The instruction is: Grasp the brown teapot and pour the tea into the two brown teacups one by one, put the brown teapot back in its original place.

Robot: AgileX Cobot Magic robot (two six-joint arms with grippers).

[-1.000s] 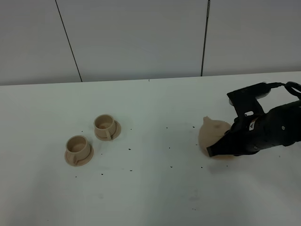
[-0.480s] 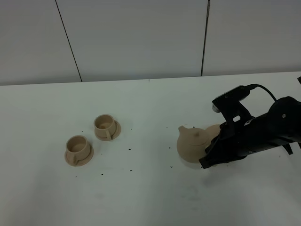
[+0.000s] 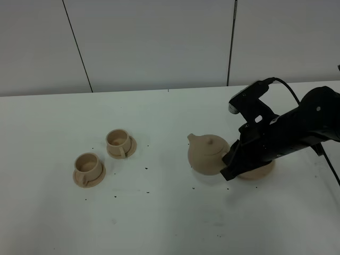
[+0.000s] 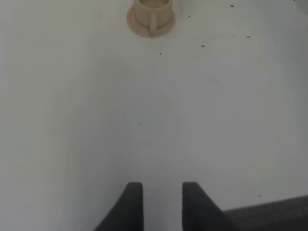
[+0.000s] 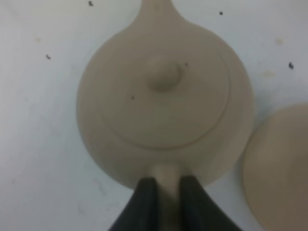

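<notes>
The brown teapot (image 3: 207, 154) is upright, its spout toward the two brown teacups, and seems to hang just above the table. My right gripper (image 3: 229, 159) is shut on its loop handle. The right wrist view shows the teapot (image 5: 163, 101) from above, with the right gripper (image 5: 168, 182) pinching the handle between both fingers. The round plate (image 3: 261, 171), the original place, lies bare just right of the teapot, half hidden by my arm; this plate (image 5: 279, 163) also appears in the right wrist view. One teacup (image 3: 120, 142) and the other teacup (image 3: 88, 166) stand on saucers at the left. My left gripper (image 4: 161, 187) has parted fingers holding nothing, a teacup (image 4: 151, 12) far ahead.
Small dark specks (image 3: 146, 169) are scattered over the white table (image 3: 159, 212). A grey wall runs behind the table's far edge. A dark strip (image 4: 274, 209) shows at the table's near edge in the left wrist view.
My right gripper has carried the teapot leftward off the plate toward the cups, uncovering the plate. The cups have not moved.
</notes>
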